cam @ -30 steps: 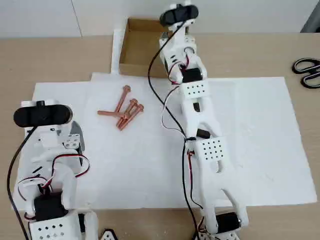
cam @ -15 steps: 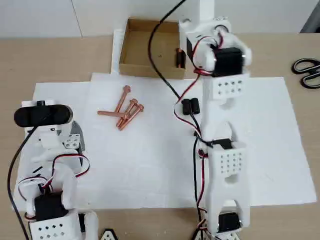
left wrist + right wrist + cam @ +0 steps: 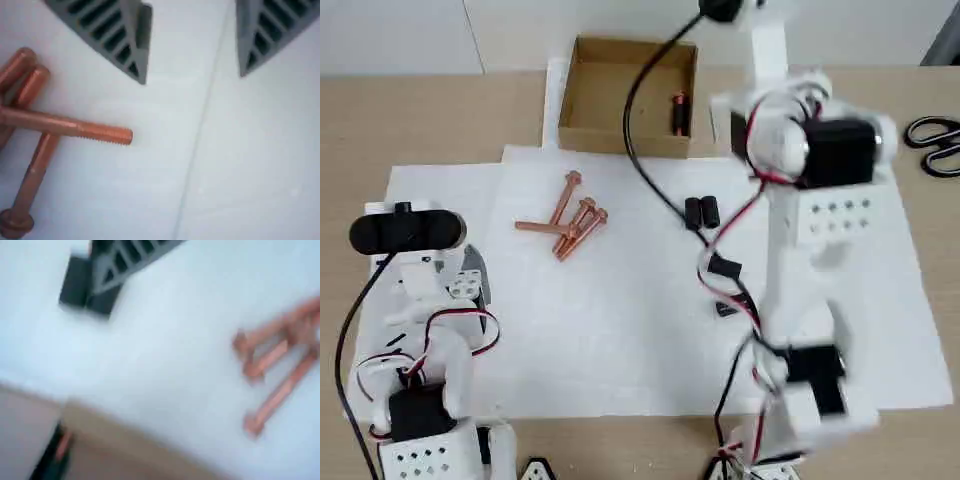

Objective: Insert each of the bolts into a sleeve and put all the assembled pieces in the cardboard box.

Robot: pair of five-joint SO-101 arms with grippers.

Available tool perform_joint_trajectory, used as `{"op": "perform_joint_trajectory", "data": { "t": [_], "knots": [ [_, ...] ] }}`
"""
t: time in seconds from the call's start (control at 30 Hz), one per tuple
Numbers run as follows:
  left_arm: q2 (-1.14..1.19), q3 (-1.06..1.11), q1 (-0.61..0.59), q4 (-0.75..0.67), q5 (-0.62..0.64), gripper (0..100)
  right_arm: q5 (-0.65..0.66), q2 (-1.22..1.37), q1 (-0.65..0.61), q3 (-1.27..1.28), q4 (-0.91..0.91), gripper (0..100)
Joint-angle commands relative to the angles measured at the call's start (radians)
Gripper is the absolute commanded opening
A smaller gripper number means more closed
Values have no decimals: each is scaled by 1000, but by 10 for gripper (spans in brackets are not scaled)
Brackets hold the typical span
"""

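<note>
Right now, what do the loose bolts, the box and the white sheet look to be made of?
Bolts: metal with a copper-coloured finish, probably plated; smooth shanks, threaded tips and a slight sheen.
Box: plain brown cardboard, matte, with folded walls.
Sheet: white and matte, with a straight crease; it could be paper or thin foam, I cannot tell which.

- The wooden desk (image 3: 440, 110) shows bare along its far edge and at both side edges.
- A white sheet (image 3: 620, 340) covers most of its middle and reaches close to the near edge (its left end is stepped, not square).
- The cardboard box (image 3: 620, 140) stands open by the far edge, right at the sheet's far border.
- Scissors (image 3: 935, 145) lie at the right edge, off the sheet.
</note>
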Motion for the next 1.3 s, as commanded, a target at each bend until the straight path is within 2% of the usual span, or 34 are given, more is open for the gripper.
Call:
{"op": "perform_joint_trajectory", "data": {
  "t": [0.0,0.3,0.47,0.53,0.67,0.97,1.1,1.27],
  "knots": [
    [-9,-10,3,6,-2,117,77,-208,7,400,-1,125],
    [-9,-10,3,8,3,116,144,-510,35,948,-36,129],
    [-15,-10,3,8,3,116,199,-522,71,1186,-251,129],
    [-15,-7,2,9,3,116,238,-521,58,1224,-297,127],
    [-15,-5,3,9,5,116,416,-521,22,1244,-343,125],
    [-14,-4,2,11,5,115,729,-509,21,1293,-300,128],
    [-12,-4,2,12,5,115,784,-423,25,1290,-311,128],
    [-17,27,2,11,5,115,787,-268,22,1277,-438,128]
  ]
}}
